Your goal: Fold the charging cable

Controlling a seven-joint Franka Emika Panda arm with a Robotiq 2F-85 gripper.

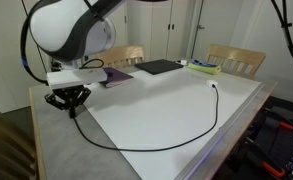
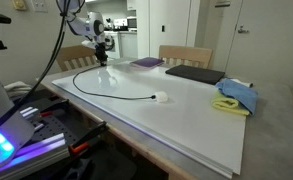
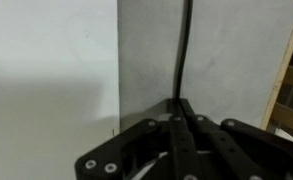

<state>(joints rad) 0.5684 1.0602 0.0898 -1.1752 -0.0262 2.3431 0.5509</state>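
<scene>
the thin black charging cable (image 3: 186, 40) lies in a wide, loose curve across the white-topped bench (image 2: 201, 115). its small white plug (image 2: 161, 97) rests well away from the arm. the black claw (image 3: 181, 108) is pinched together on the cord's other end, near the bench's grey edge. the cord looks light, limp and slippery. it is best gripped near an end, as it will likely trail and sag instead of holding a crease.
</scene>
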